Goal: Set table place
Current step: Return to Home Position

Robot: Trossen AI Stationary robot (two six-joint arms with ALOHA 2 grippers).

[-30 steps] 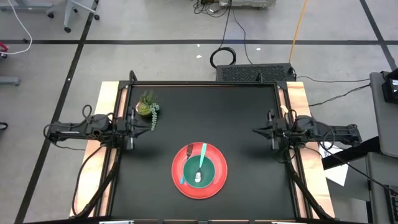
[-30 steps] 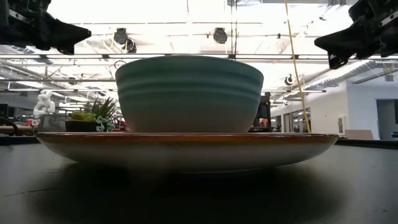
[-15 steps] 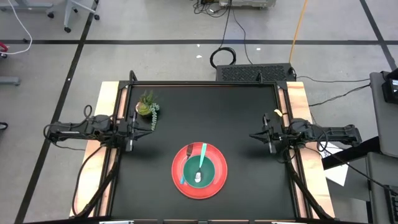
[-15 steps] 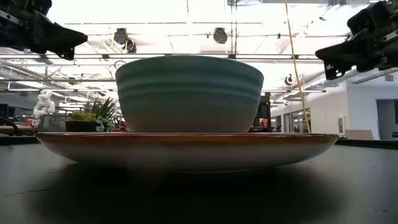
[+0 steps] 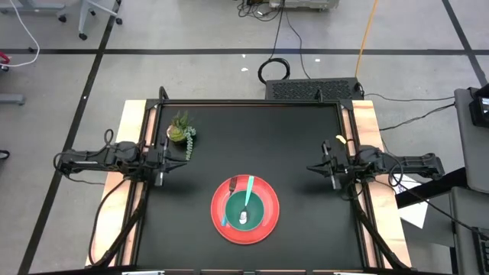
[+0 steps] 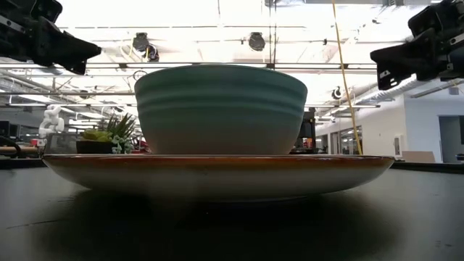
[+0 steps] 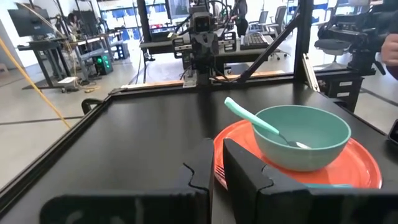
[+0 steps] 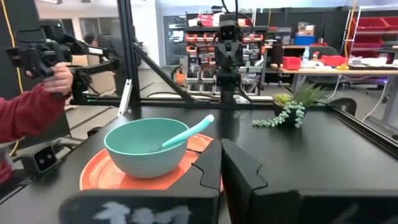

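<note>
The red plate (image 5: 263, 223) sits on the black table (image 5: 306, 130), toward its near edge and midway across. The teal bowl (image 5: 252, 214) stands on the plate. A spoon (image 5: 248, 192) with a light-blue handle leans in the bowl, its handle over the far rim. The fork (image 5: 226, 218) lies on the plate, left of the bowl. My left gripper (image 5: 183, 158) hovers shut at the table's left side, pointing right. My right gripper (image 5: 309, 166) hovers shut at the right side, pointing left. Both are raised above the table (image 6: 98, 49) (image 6: 373, 56) and touch nothing.
A small potted plant (image 5: 181, 134) stands near the far left corner, close to my left gripper. Wooden strips (image 5: 130, 137) run along both sides. A person's red sleeve (image 8: 25, 118) and hand (image 8: 59, 78) show beyond the table's near edge. Bare black top lies between the arms.
My right gripper has shifted a little toward the table's near edge. My left gripper has dipped slightly. Plate, bowl, spoon and fork have stayed where they were.
</note>
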